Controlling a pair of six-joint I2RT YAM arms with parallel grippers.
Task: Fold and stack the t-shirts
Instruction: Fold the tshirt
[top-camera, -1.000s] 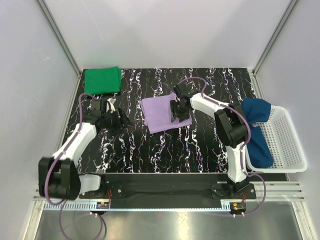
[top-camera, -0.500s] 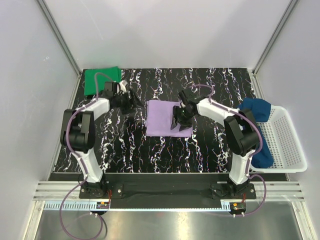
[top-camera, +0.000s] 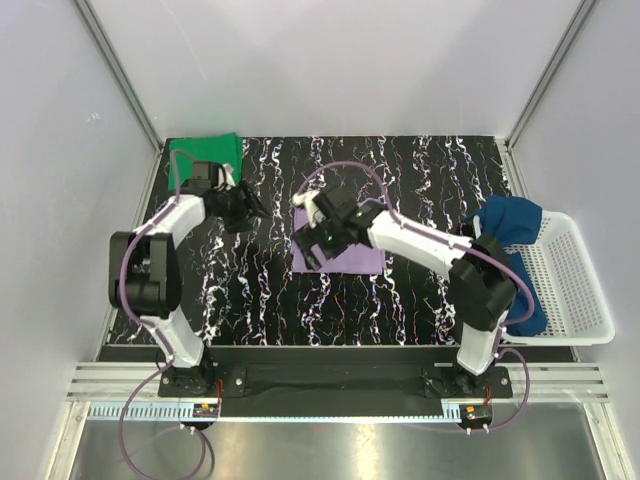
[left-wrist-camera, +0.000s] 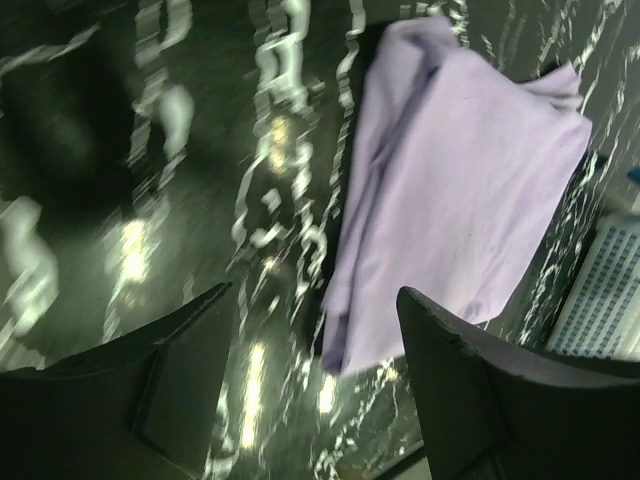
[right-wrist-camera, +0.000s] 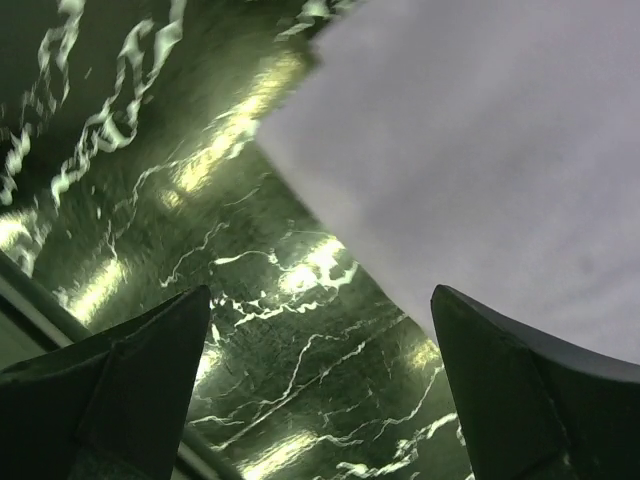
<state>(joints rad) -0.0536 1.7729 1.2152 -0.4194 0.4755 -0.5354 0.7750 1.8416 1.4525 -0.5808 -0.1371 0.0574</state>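
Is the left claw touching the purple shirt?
Apart. The top view shows it plainly: a strip of bare black table lies between the open left claw and the near edge of the purple shirt.

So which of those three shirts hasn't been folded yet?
The dark blue shirt, bunched up over the rim of the white basket. The green shirt and lavender shirt lie folded flat on the table.

No words, labels, brand marks or numbers can be read on anything in these three views.
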